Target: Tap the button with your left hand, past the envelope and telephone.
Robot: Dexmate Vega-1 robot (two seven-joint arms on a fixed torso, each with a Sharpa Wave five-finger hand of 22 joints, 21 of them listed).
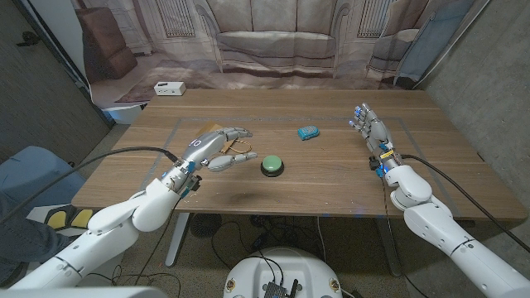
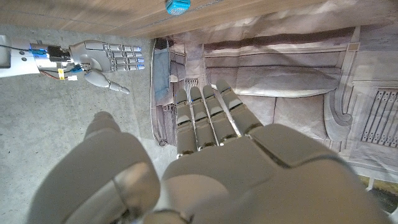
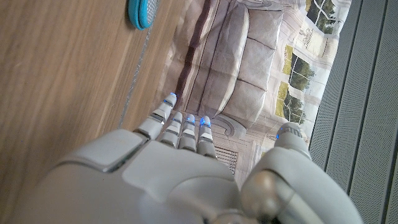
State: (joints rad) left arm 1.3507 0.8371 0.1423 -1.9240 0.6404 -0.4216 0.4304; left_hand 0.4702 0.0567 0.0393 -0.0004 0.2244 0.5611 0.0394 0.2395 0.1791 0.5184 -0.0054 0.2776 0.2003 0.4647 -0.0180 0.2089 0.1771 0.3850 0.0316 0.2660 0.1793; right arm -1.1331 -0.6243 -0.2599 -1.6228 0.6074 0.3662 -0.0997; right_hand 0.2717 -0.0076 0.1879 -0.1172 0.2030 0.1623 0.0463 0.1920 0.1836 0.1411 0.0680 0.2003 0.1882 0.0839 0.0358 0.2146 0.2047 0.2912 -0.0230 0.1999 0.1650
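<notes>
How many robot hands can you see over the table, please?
2. The left hand hovers left of the green button, fingers extended above the envelope. The right hand stands near the table's right side, fingers apart, holding nothing.

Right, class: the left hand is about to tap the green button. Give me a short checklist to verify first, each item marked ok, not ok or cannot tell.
1. Green button unobstructed from above: ok.
2. Left hand empty, fingers extended: ok.
3. Left hand over the button: not ok, it is beside it, above the envelope.
4. Blue telephone clear of the button: ok.
5. Right hand far from the button: ok.
6. Left hand touching the envelope: cannot tell.
</notes>
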